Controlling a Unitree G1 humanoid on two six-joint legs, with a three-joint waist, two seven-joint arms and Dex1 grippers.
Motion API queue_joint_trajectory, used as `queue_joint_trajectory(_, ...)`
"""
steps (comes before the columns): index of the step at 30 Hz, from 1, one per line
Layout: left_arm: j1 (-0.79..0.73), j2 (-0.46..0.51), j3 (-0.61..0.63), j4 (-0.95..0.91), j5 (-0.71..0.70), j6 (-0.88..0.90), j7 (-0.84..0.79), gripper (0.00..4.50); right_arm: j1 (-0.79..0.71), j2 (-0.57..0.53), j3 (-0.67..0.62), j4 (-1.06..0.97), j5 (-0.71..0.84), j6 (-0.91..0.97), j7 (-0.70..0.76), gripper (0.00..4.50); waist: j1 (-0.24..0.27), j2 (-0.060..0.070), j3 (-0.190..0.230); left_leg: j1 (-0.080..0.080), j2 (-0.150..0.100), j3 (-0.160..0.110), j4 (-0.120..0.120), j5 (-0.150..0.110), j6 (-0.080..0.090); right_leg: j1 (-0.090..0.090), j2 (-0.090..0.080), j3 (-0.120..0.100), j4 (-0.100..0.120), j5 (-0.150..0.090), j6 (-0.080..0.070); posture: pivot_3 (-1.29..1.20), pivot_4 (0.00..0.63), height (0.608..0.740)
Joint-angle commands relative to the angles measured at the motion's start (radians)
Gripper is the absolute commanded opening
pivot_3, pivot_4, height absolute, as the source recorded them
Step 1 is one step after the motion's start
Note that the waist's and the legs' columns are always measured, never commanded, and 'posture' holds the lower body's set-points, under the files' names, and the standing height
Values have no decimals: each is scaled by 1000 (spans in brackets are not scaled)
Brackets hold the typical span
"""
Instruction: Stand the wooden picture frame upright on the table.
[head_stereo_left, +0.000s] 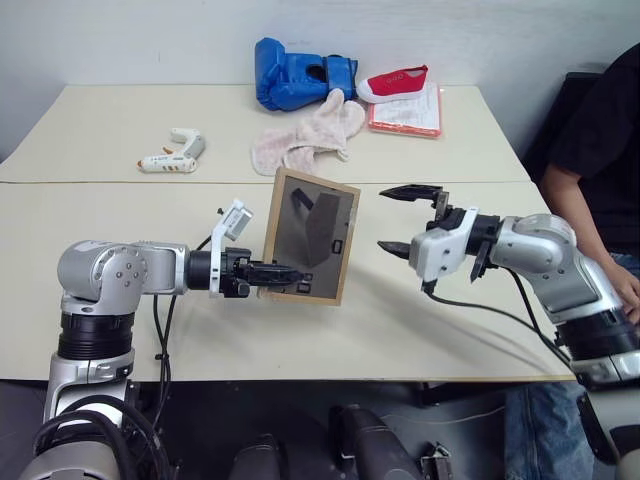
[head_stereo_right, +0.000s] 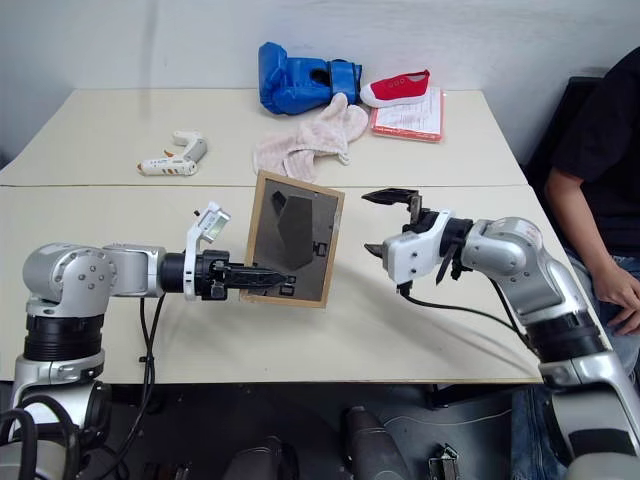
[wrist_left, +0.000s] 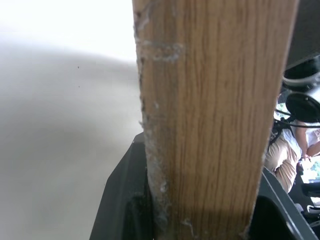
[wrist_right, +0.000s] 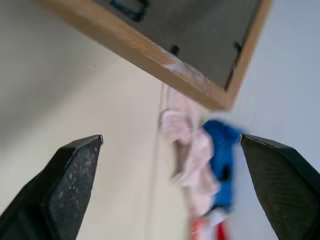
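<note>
Table (head_stereo_left: 120, 300) first: we see a broad cream top, a seam running across it, its near corners cut off by the picture edges. At the right edge sits a person (head_stereo_left: 600, 150) in a dark top, mostly out of frame. Above the table's middle we find the wooden picture frame (head_stereo_left: 312, 236), held clear of the surface and tilted, its dark back and fold-out stand toward us; the picture side is hidden. The left gripper (head_stereo_left: 285, 273) has its fingers clamped on the frame's lower left edge, and the wrist view shows little beyond wood grain. The right gripper (head_stereo_left: 408, 217) hangs just right of the frame, fingers wide apart, touching nothing. Farther back lie a blue boxing glove (head_stereo_left: 298, 78), a pink cloth (head_stereo_left: 308, 138), a pink-edged pad (head_stereo_left: 408, 112) whose print we cannot read, a red shoe (head_stereo_left: 394, 82) and a white glue gun (head_stereo_left: 174, 153).
</note>
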Motion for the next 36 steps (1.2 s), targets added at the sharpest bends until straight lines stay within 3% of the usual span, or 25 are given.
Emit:
queue_joint_trajectory(1,-43,11,12,-23,-38,0,-22,1263,-100,36,24,100,-351,-240,-423,4500,-6,0,0,-1,0,0,0,0,0,-1,0,0,0,0,0,0,150,740)
queue_joint_trajectory(6,-64,18,3,-12,-48,16,-31,1263,-197,106,112,206,-618,-240,-837,3302,-17,0,0,0,0,0,0,1,-1,-1,0,0,1,0,-1,0,150,740)
queue_joint_trajectory(10,-70,26,-2,-9,-53,21,-36,1263,-268,146,205,303,-756,-168,-1050,2114,-23,0,0,1,0,1,-1,1,-2,-1,0,1,2,-1,-1,0,150,740)
queue_joint_trajectory(16,-63,50,24,-9,-71,52,-42,1263,-342,160,296,348,-840,-113,-1266,1715,-24,0,0,2,0,1,-2,2,-3,-1,0,1,3,-1,-2,0,150,740)
queue_joint_trajectory(17,-57,60,27,-11,-73,57,-46,1613,-353,158,308,349,-846,-109,-1286,1660,-24,0,0,2,0,1,-2,2,-3,-1,0,1,2,-1,-2,0,150,740)
queue_joint_trajectory(21,-35,109,32,-27,-78,63,-56,2879,-392,145,341,370,-845,-116,-1320,1220,-27,0,0,2,0,1,-2,2,-3,-1,0,1,3,-1,-2,0,150,740)
queue_joint_trajectory(26,2,173,85,-53,-81,48,-51,4457,-417,138,367,405,-815,-138,-1317,1204,-32,0,0,3,0,1,-3,2,-3,0,0,1,2,-1,-2,0,150,740)
queue_joint_trajectory(29,57,244,178,-101,-104,40,-62,4500,-427,137,374,433,-786,-156,-1294,1203,-42,0,1,3,0,1,-3,2,-3,-1,0,1,2,-1,-2,0,150,740)
queue_joint_trajectory(32,206,334,329,-233,-101,-58,-95,4500,-434,137,364,489,-710,-202,-1217,1203,-58,-1,1,3,0,1,-5,3,-4,-1,0,1,2,-1,-2,0,150,740)
queue_joint_trajectory(36,368,360,547,-382,-117,-145,-97,4500,-425,180,320,668,-342,-351,-888,1203,-60,-2,1,4,0,0,-6,3,-4,0,0,0,0,-2,-3,0,150,740)
